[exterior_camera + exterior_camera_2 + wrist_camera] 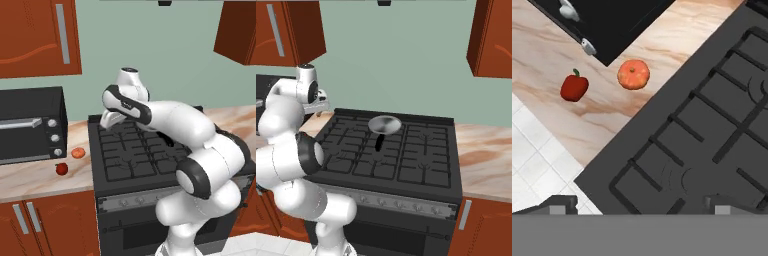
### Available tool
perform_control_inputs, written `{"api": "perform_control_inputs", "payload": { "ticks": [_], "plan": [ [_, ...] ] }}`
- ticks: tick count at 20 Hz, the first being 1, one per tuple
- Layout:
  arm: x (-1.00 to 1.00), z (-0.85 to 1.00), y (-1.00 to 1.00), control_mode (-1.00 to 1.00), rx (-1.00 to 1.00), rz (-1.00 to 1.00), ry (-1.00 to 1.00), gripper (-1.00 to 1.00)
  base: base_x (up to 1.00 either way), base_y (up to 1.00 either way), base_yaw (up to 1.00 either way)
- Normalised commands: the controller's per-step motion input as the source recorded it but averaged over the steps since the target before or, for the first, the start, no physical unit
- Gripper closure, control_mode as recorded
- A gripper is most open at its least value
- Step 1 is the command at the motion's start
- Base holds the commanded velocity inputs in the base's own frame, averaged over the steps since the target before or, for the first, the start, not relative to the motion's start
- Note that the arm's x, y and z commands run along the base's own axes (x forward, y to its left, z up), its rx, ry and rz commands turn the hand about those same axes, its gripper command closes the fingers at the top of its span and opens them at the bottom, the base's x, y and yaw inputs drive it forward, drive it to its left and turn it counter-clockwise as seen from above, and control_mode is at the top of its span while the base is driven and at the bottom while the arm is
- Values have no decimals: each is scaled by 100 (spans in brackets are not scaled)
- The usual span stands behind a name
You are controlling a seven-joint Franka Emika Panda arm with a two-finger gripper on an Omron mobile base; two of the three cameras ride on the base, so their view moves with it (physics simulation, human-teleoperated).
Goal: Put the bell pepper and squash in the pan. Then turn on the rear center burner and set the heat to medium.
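Hand (pixel 639 205): hovering above the left front part of the range, fingers spread wide, gripping nothing.
Fingertips (pixel 562 204): showing dark at the bottom of the hand view, one over the floor tiles, the other over the grates.
Bell pepper (pixel 574 87): sitting on the worktop (pixel 30 177) left of the range, red, dark stem up; also showing in the left base view (pixel 61 169).
Squash (pixel 633 74): lying just beside the pepper, apart from it, nearer the toaster oven (pixel 31 124).
Pan (pixel 384 124): resting on the grates at the rear middle of the range (pixel 391 150), black handle pointing toward the front.
Rear center burner (pixel 385 131): sitting under the pan, mostly hidden.
Knobs (pixel 398 205): lining the front panel; settings too small to tell.
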Motion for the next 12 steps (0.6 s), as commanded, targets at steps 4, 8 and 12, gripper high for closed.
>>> {"api": "perform_control_inputs", "payload": {
  "ticks": [4, 8, 12],
  "plan": [
    [25, -17, 25, -100, -1, 12, 13, -100, 0, 0, 0],
    [18, 0, 32, -100, -8, 8, 11, -100, 0, 0, 0],
    [10, 0, 37, -100, -3, 12, 5, -100, 0, 0, 0]
  ]
}}
